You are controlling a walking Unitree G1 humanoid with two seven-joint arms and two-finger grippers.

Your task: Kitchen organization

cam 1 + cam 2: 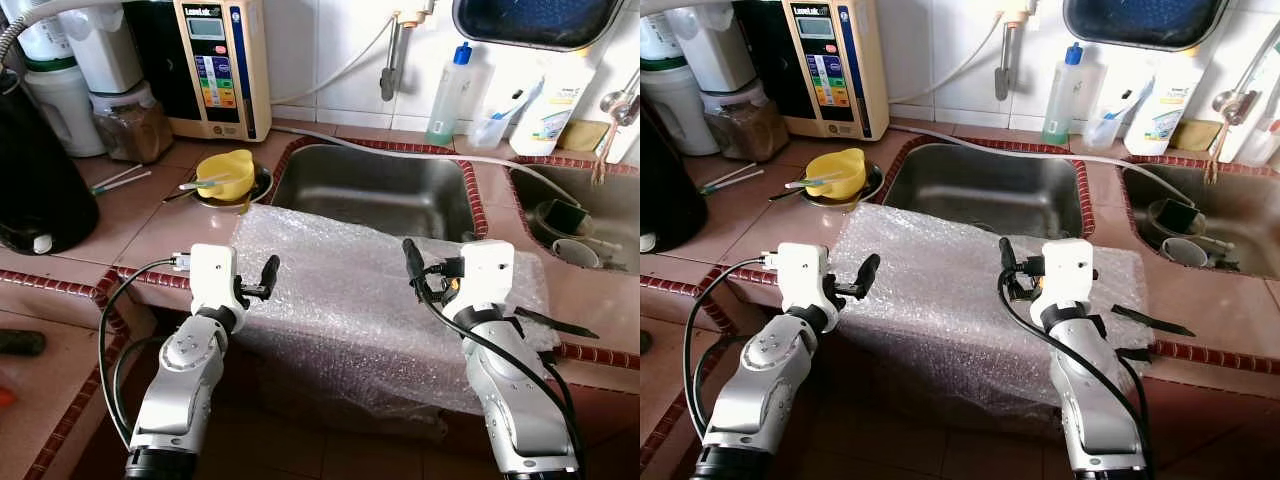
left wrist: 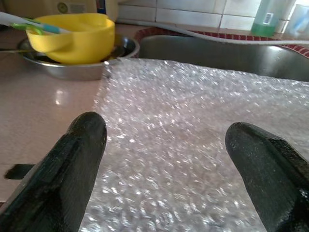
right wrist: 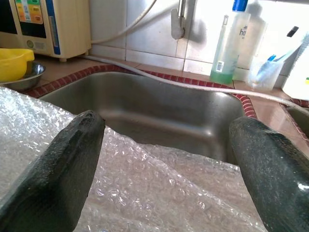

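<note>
A tiled kitchen surface (image 1: 150, 215) with red-brown edging runs under a white tiled wall. At its far left stand a black appliance (image 1: 35, 170) and a jar (image 1: 130, 122), with a water unit (image 1: 220, 65) against the wall. A yellow cup (image 1: 228, 172) sits in a steel dish (image 1: 255, 185) just left of the sink (image 1: 375, 190). A sheet of bubble wrap (image 1: 340, 290) lies on the front strip of the surface before the sink and hangs over the front edge. The left pincer (image 2: 164, 159) hovers at the wrap's left edge, its fingers (image 2: 72, 164) spread wide above the sheet and pinching nothing. The right pincer (image 3: 166, 164) hovers over the wrap's right part, facing the sink, fingers (image 3: 58, 169) spread and empty too. A green bottle (image 1: 450, 95) stands at the wall behind the sink. At the far right a second sink (image 1: 580, 215) holds cups (image 1: 575, 250).
</note>
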